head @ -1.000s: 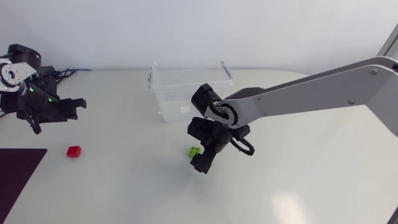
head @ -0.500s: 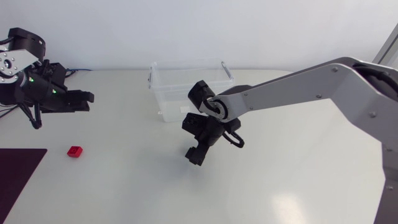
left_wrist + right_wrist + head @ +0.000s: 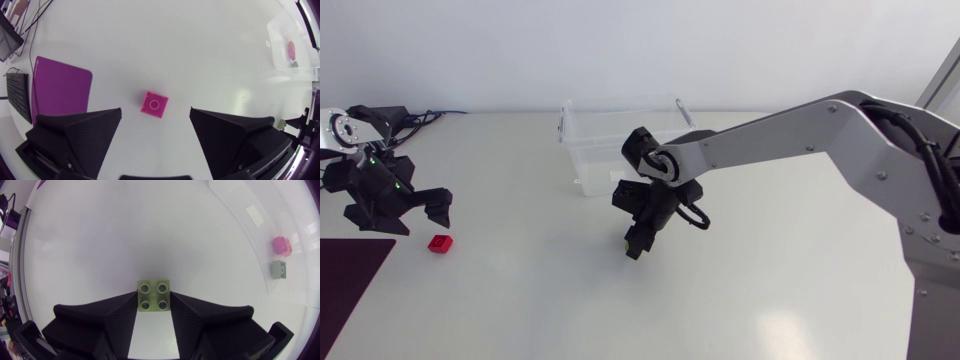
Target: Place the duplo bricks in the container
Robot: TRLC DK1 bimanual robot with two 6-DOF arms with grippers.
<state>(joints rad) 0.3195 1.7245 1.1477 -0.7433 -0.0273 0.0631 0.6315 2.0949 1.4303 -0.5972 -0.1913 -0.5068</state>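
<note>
Green brick in hand, box a short way off: the right gripper has its fingers closed in on a green duplo brick, one finger against each side. In the head view it sits at about 6 o'clock from the clear container. The pick looks made and the carry not yet done. A pink brick and another green brick already lie inside the container. Whether the green brick is clear of the table cannot be told. The next move likely calls for a lift high enough to pass the container's near wall, a short run toward 12 o'clock, then a release over its floor. Out at 9 o'clock the left gripper hangs wide open and empty over a red brick, which lies untouched between its spread fingers, near a purple mat — a descent and a squeeze would follow there
</note>
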